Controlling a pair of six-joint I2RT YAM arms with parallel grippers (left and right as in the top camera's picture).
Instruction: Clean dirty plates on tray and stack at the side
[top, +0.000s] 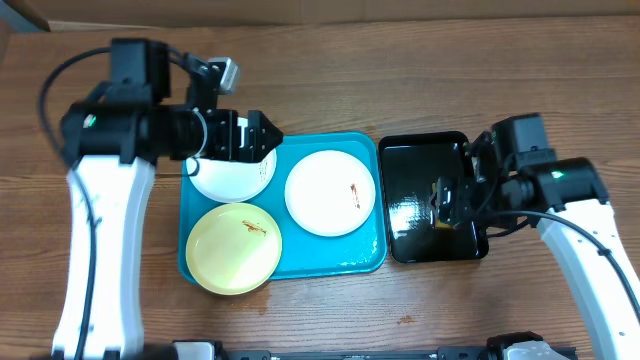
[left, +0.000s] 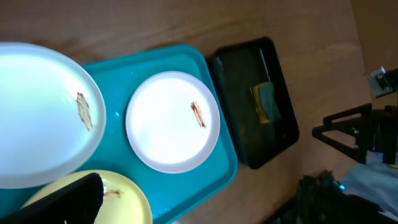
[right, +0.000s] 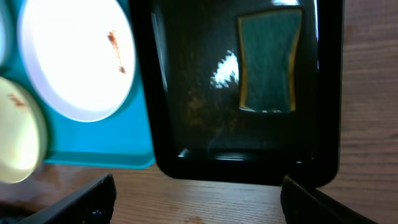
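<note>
The turquoise tray holds three plates. One white plate lies at its back left, half under my left gripper, which is open and empty well above it. A second white plate with a brown smear lies at the right, and the pale yellow plate lies at the front left. The left wrist view shows the same plates: white, white, yellow. My right gripper hovers open and empty over the black tray; its fingers are spread wide.
A green-and-yellow sponge lies in the glossy black tray, right of the turquoise tray. It also shows in the left wrist view. Bare wooden table surrounds both trays.
</note>
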